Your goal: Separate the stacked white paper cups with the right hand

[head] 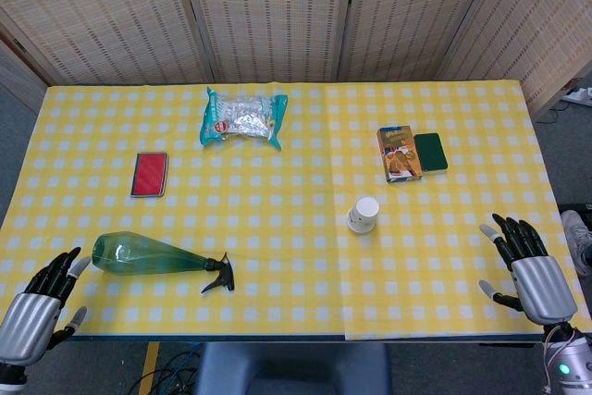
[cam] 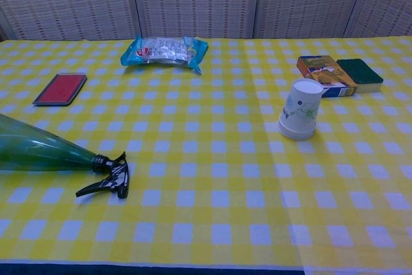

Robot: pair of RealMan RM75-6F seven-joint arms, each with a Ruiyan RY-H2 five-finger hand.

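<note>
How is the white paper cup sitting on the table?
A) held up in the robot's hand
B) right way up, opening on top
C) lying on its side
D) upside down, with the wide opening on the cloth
D. The paper cup stands with its wide rim down on the checked tablecloth and its closed narrow base on top, and the right hand is off to the side, holding nothing.
</note>
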